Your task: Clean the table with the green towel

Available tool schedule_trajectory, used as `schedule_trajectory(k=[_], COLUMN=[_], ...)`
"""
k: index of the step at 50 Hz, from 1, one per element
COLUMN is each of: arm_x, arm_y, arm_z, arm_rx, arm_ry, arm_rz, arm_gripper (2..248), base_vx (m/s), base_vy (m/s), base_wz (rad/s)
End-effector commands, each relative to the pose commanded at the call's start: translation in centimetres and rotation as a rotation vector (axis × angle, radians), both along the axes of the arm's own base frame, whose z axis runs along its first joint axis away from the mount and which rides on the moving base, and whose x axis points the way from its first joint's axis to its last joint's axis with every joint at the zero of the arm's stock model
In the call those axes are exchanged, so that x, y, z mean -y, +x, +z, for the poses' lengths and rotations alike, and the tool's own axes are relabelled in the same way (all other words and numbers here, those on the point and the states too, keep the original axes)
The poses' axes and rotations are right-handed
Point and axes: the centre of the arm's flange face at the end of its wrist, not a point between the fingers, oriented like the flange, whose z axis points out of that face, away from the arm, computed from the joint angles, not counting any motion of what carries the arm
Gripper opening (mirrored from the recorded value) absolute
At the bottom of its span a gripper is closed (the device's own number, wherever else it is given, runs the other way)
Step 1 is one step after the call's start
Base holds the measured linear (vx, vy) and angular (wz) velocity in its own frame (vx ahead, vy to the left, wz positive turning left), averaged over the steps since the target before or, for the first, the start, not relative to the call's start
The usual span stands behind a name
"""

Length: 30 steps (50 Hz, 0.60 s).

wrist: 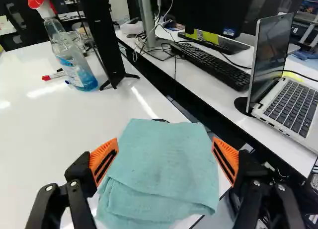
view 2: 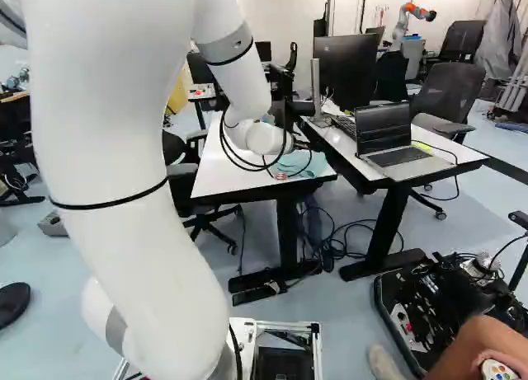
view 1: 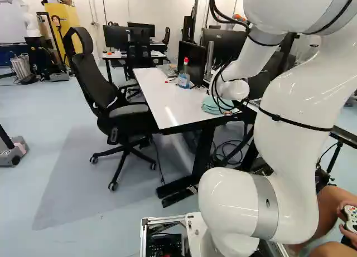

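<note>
Low over the near end of the white table [view 1: 167,103], my gripper [view 1: 227,112] shows only as a bit of orange beside the green towel [view 1: 211,106]. In the wrist view the gripper [wrist: 164,157] is open wide, its orange-padded fingers standing on either side of the towel [wrist: 161,164]. The towel lies folded in layers, close to the table edge that faces the laptop's desk. Neither finger grips it; whether they touch its sides I cannot tell.
On the same table stand a spray bottle [wrist: 74,65] with a red head, a red marker [wrist: 53,76] and a monitor [view 1: 192,62]. A laptop [view 2: 396,145] and keyboard [wrist: 211,64] sit on the adjoining desk. An office chair [view 1: 120,106] stands alongside the table.
</note>
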Motion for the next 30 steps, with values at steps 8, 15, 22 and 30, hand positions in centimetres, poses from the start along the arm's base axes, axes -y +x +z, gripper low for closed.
schedule_trajectory(k=[8, 15, 22, 30], arm_x=[0.5, 0.8, 1.0, 1.2], arm_y=[0.7, 1.4, 2.0, 2.6], arm_z=[-0.2, -0.4, -0.6, -0.8], arm_rx=[-0.016, -0.031, -0.045, -0.062], arm_ry=[0.006, 0.011, 0.016, 0.022], arm_rz=[-0.004, -0.006, -0.006, -0.005], arm_gripper=[247, 247, 247, 247], base_vx=[0.000, 0.000, 0.000, 0.000], base_vy=[0.000, 0.000, 0.000, 0.000], base_wz=[0.000, 0.000, 0.000, 0.000])
